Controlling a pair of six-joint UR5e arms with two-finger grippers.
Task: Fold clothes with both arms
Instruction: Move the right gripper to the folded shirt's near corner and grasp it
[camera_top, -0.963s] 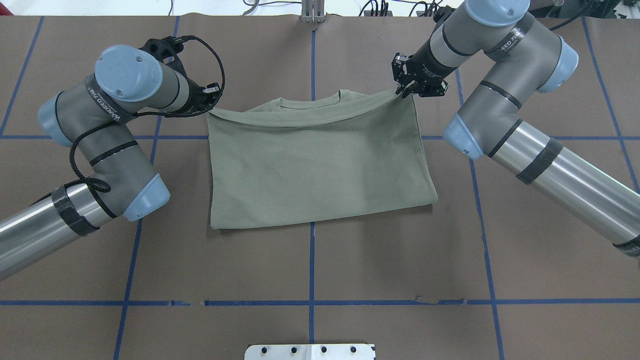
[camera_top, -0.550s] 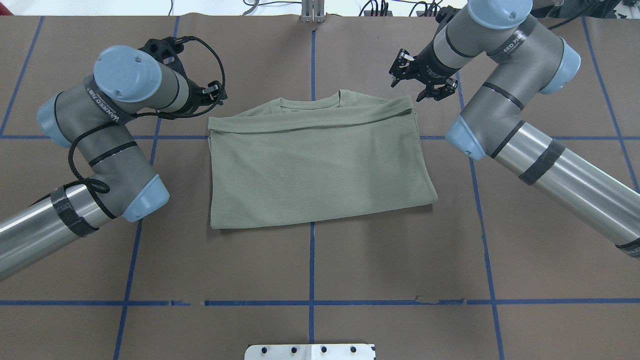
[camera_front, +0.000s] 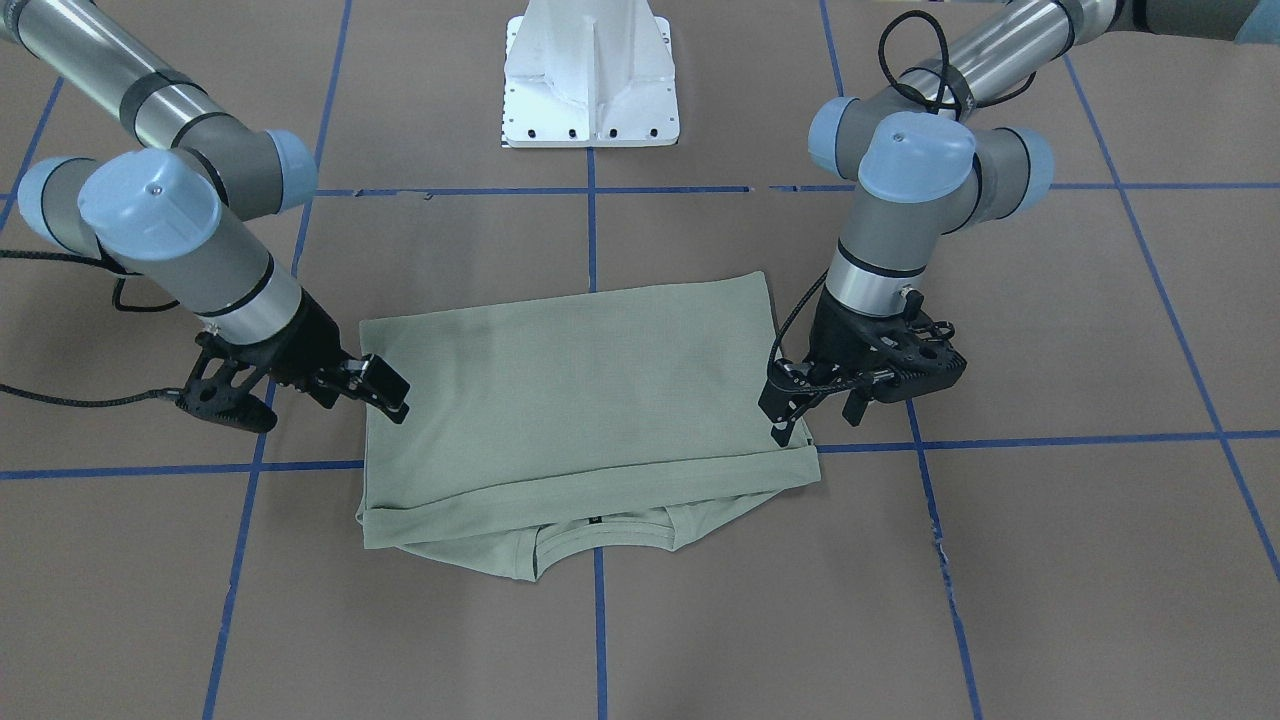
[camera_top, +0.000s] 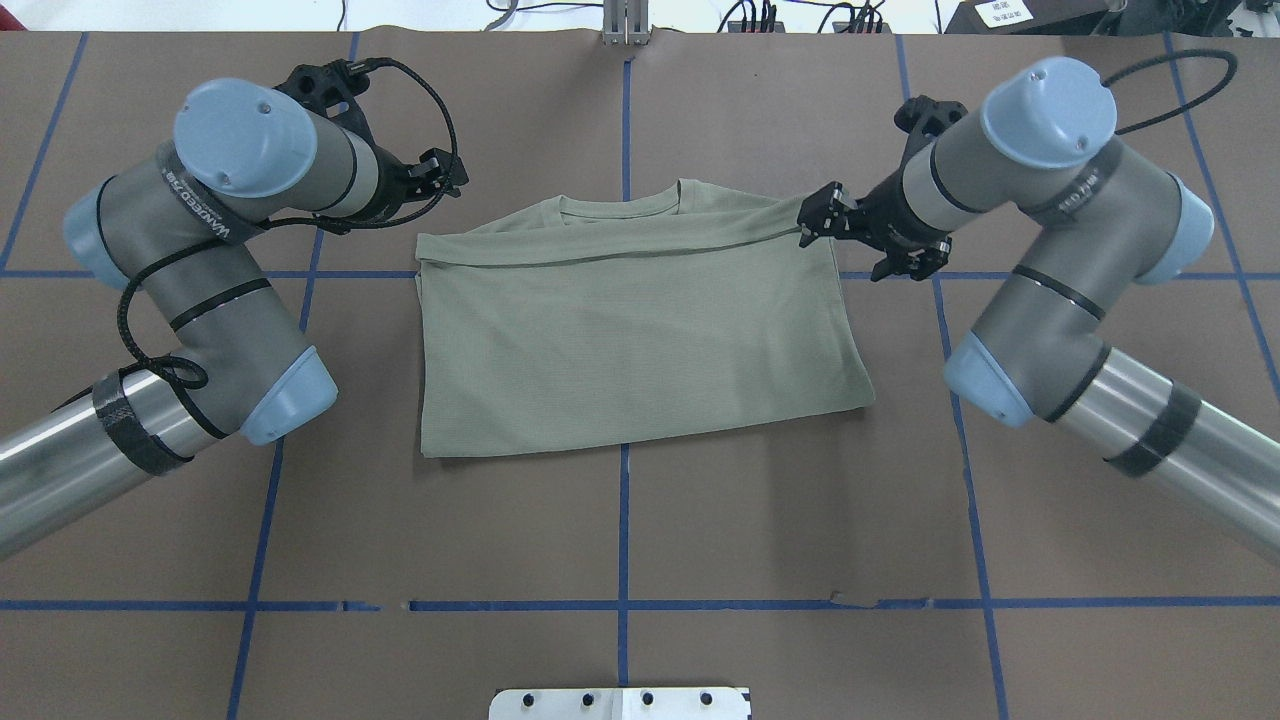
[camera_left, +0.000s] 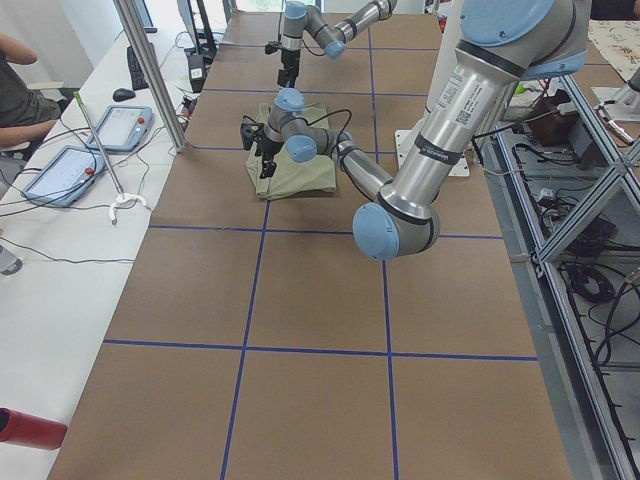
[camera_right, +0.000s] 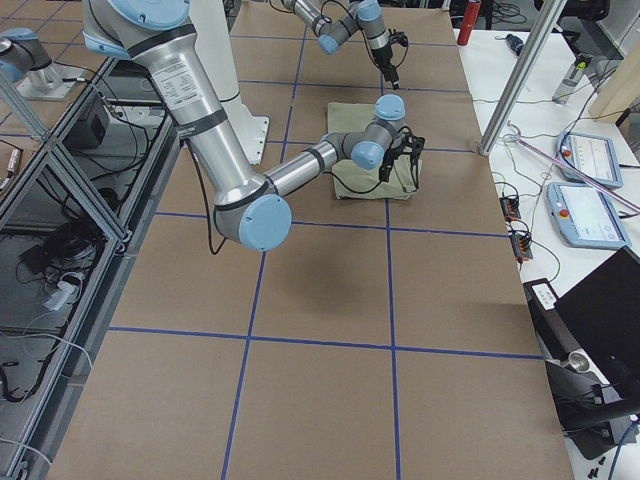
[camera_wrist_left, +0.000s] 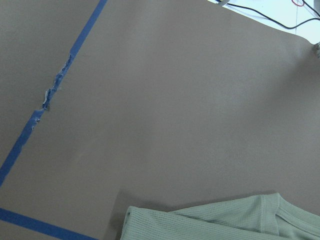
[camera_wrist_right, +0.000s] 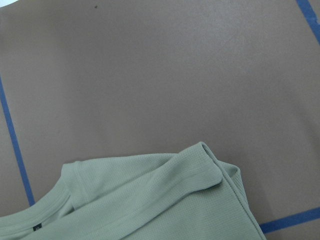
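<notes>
Lit brightly and evenly from overhead. Throws only faint, soft-edged shadows onto the brown tabletop (camera_top: 620, 540) along the shirt's (camera_top: 630, 340) edges. Gleams in pale streaks on the left arm's (camera_top: 60, 470) bare metal tube. Sharp from the fixed cameras; slightly soft and grainy from both wrists, blown white in one top corner.

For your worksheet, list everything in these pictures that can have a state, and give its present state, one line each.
Shirt: folded, lying flat, collar showing beyond the folded edge.
Left gripper: open, holding nothing, beside one shirt corner.
Right gripper: open, holding nothing, at the opposite corner.
</notes>
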